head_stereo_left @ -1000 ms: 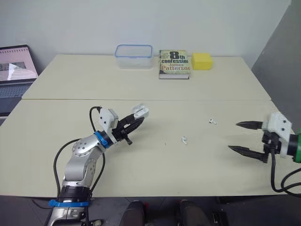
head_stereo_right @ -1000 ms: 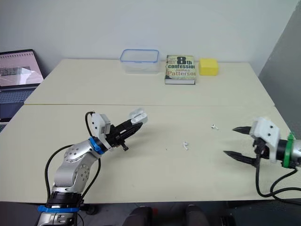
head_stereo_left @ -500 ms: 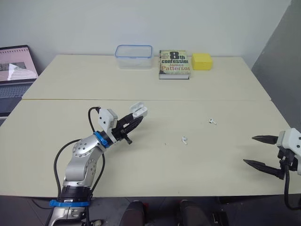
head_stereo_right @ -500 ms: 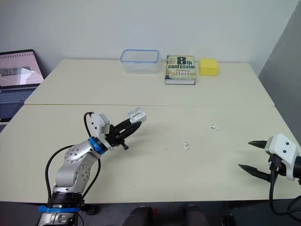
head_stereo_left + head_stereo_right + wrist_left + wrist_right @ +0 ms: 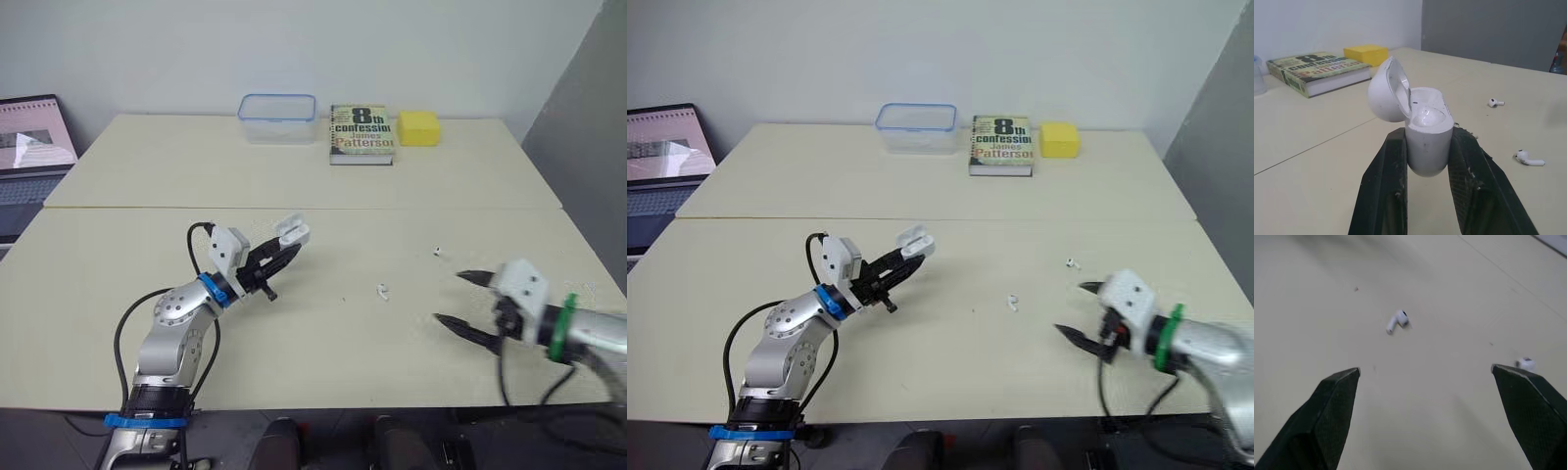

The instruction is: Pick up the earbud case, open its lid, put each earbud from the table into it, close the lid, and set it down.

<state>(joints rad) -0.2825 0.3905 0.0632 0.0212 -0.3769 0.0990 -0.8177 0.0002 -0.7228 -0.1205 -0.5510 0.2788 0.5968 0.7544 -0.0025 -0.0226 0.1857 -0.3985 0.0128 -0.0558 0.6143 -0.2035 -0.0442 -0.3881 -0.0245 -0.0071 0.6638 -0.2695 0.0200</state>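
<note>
White earbud case [image 5: 1425,132], lid open, sits clamped in left end effector [image 5: 280,253]; right end effector [image 5: 448,297] spread wide.

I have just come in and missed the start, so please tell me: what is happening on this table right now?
A two-armed robot is packing earbuds away. Its left gripper holds the white earbud case above the table, and the lid is already open. Two earbuds lie loose on the table, not yet picked up: the nearer earbud and the farther earbud. The right gripper is open and empty, close to them.
</note>
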